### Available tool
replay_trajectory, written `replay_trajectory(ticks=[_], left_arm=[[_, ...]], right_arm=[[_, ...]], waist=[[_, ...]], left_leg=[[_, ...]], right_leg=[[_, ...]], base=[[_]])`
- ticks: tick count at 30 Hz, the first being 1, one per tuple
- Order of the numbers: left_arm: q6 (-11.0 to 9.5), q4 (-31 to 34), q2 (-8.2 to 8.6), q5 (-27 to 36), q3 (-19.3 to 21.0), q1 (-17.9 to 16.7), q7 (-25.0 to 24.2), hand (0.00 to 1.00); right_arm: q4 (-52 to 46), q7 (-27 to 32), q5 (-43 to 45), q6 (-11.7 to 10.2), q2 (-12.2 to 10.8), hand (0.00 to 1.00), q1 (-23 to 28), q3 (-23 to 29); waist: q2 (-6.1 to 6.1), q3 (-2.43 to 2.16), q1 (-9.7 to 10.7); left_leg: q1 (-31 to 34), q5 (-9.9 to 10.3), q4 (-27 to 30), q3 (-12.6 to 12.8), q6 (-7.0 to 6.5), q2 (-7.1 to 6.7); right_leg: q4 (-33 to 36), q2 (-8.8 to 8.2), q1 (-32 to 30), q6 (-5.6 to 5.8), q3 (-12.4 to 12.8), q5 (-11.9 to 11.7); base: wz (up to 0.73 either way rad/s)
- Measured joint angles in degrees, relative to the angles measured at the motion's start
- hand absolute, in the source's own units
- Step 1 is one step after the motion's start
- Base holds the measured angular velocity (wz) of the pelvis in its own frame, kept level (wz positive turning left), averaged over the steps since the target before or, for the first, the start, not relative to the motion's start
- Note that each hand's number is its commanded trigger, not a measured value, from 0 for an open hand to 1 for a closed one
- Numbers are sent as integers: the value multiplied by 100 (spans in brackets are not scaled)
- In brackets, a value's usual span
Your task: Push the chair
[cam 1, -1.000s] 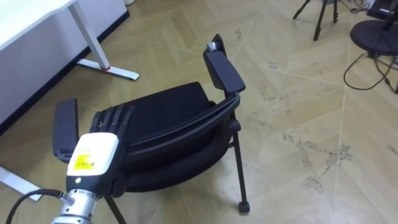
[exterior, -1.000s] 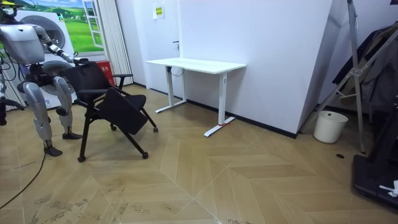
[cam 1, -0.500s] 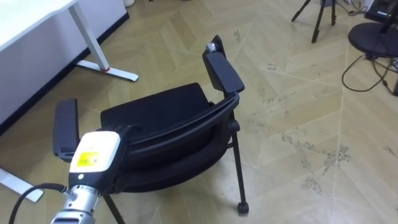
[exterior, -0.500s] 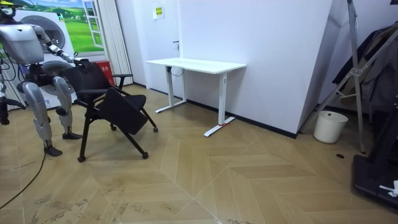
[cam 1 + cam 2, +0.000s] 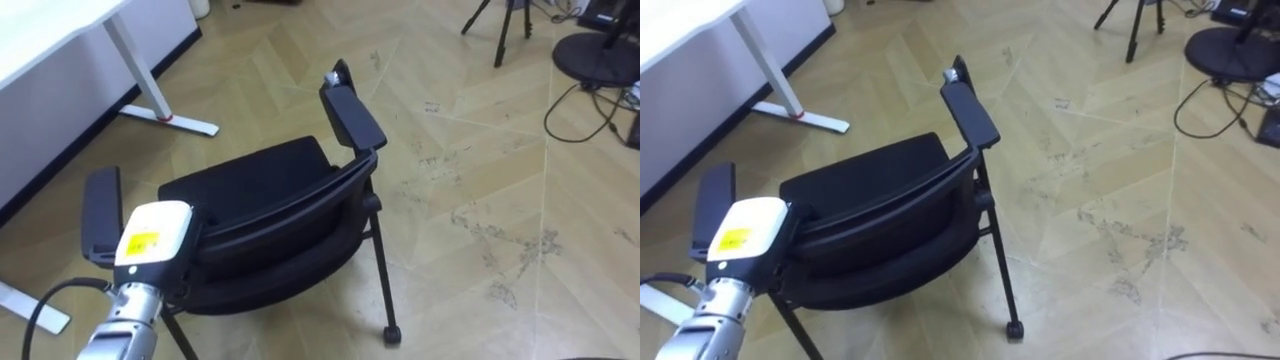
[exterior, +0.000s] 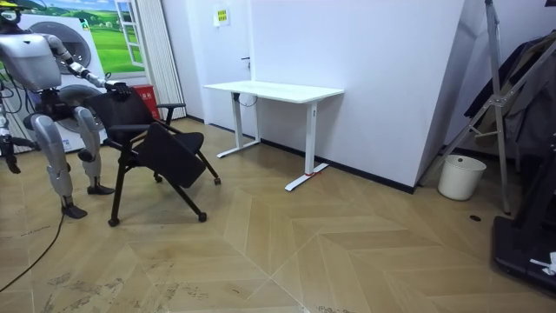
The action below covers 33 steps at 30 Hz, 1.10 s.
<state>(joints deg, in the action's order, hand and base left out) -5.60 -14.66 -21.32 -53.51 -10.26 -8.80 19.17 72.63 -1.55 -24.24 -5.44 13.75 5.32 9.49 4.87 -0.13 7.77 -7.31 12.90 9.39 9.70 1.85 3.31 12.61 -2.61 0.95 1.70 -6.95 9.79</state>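
Note:
A black chair (image 5: 255,185) with armrests stands on the wood floor right in front of me, its seat facing away. My left hand (image 5: 155,235) rests on the top edge of the backrest (image 5: 300,205) near the left armrest (image 5: 100,210). Its fingers are folded down over that edge, out of sight under the hand's white back. In the room view I stand behind the chair (image 6: 161,148) at the room view's left, with the left hand (image 6: 111,87) on its back. My right hand (image 6: 10,161) hangs at my side with nothing in it.
A white desk (image 5: 45,35) stands ahead on the left, its foot (image 5: 170,118) close to the chair. A tripod (image 5: 500,30), a round dark base (image 5: 600,55) and cables lie far right. Bare floor (image 5: 470,230) lies right of the chair. A white bin (image 6: 460,176) stands by the wall.
My left hand's fingers lay stretched on the backrest a second ago and have since curled down over its top edge. The chair stays where it was; the picture shifted slightly.

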Motion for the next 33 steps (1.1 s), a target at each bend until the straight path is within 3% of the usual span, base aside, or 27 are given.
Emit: replay_trajectory(ticks=[4, 8, 11, 12, 15, 18, 23, 24, 27, 33], left_arm=[[-115, 4, -108, 28, 0, -14, 4, 100], [-165, 7, -219, 69, 3, -16, 57, 100], [-218, -39, -350, 211, 39, -101, 155, 100], [-274, -42, -396, 232, 124, -168, 211, 100], [-400, -114, -503, 318, 290, -271, 427, 100], [-588, -394, -658, 446, 342, -268, 764, 100], [-618, -456, -667, 452, 379, -270, 786, 100], [-653, -457, -667, 442, 398, -269, 785, 100], [-704, -455, -666, 442, 443, -267, 782, 100], [-765, -421, -669, 394, 621, -226, 746, 100]], right_arm=[[65, -335, -11, 0, 27, 0, 127, -37], [190, -202, -71, -3, 58, 0, 310, 217], [-51, 294, -63, 2, 85, 0, 499, 932], [-297, 584, -101, -3, 81, 0, 580, 1355], [-1044, 1443, -604, -199, 80, 0, 669, 2289], [-1953, 2218, -1403, -514, 70, 0, 765, 2655], [-2958, 3172, -1835, -833, 58, 0, 923, 3053], [-3239, 3393, -1811, -841, 58, 0, 958, 3092], [-3965, 4019, -1249, -855, 47, 0, 893, 3181], [-5837, 5061, 381, -1032, 68, 0, 685, 3220]], waist=[[-22, 6, 23], [-62, 5, 93], [-86, 23, 168], [-104, 35, 286], [-120, 55, 474], [-102, 45, 613], [-63, 11, 640], [-47, -19, 651], [-36, -30, 610], [-128, -9, 622]], left_leg=[[-15, 0, -4, 0, 0, 1], [-25, 0, -7, 57, 0, 6], [-50, 0, -6, 139, 0, 9], [-42, 0, -3, 161, 0, 9], [8, 1, -11, 214, -1, 7], [89, 9, -9, 223, -14, 24], [131, 9, 5, 238, -14, 44], [180, 9, 14, 241, -14, 42], [252, 9, 49, 322, -13, 31], [395, 6, 133, 347, -17, 30]], right_leg=[[4, 0, 22, 0, -1, 0], [-2, 8, 25, 0, 59, 0], [26, 26, 10, -2, 191, -1], [29, 29, -3, -3, 210, -2], [59, 38, -117, 2, 246, -8], [117, 51, -210, -14, 245, -23], [175, 74, -263, -25, 266, -40], [184, 72, -313, -25, 275, -40], [260, 69, -437, -25, 366, -40], [313, 66, -609, -28, 404, -42]], base=[[0], [-2], [-20], [-7], [-8], [-2], [0], [0], [-13], [-5]])
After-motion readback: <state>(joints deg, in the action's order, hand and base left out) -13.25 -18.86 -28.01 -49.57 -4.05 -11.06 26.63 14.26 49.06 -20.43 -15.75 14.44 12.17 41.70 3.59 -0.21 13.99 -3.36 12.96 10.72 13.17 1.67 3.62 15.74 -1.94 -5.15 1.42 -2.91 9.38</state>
